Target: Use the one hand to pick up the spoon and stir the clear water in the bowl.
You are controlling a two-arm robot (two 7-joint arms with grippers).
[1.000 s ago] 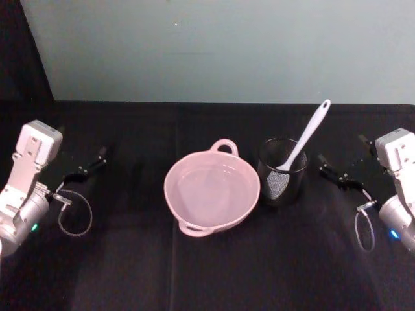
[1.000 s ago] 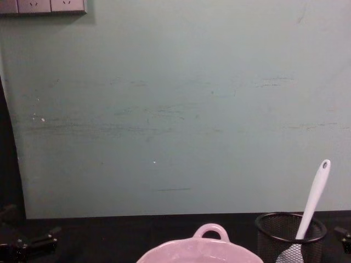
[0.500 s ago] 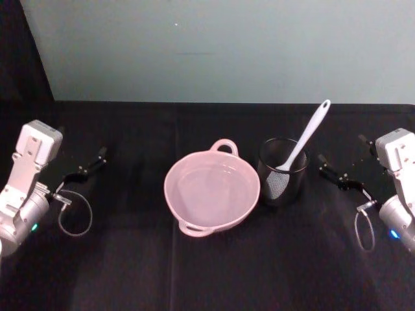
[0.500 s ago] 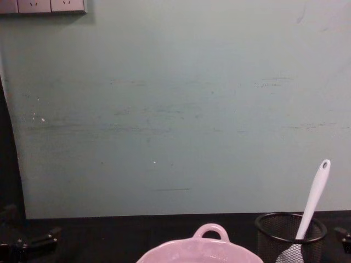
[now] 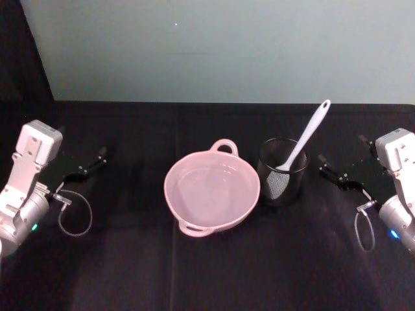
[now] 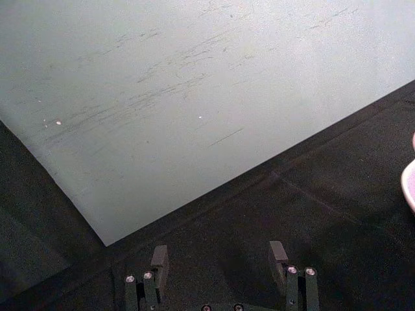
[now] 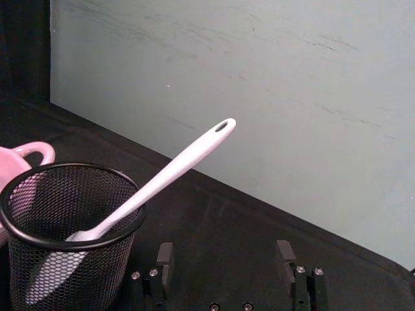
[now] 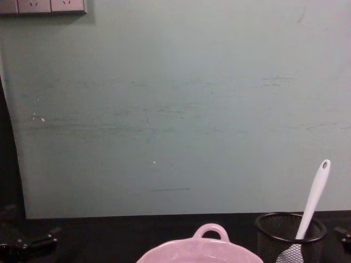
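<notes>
The pale pink bowl (image 5: 171,202) sits mid-table with a loop handle (image 8: 211,230) at its far rim. Clear water (image 5: 209,189) inside shows only as faint reflections. The white spoon (image 5: 307,138) stands blade-down in a black wire-mesh cup (image 5: 283,173) just right of the bowl, its handle (image 7: 185,160) leaning up and to the right. My right gripper (image 7: 224,251) is open and empty, low over the table a short way right of the cup. My left gripper (image 6: 218,254) is open and empty at the far left, well away from the bowl.
A black cloth (image 5: 207,272) covers the table. A pale green wall (image 8: 175,109) stands close behind it. Thin cable loops (image 5: 74,217) (image 5: 364,227) hang at the left wrist and the right wrist.
</notes>
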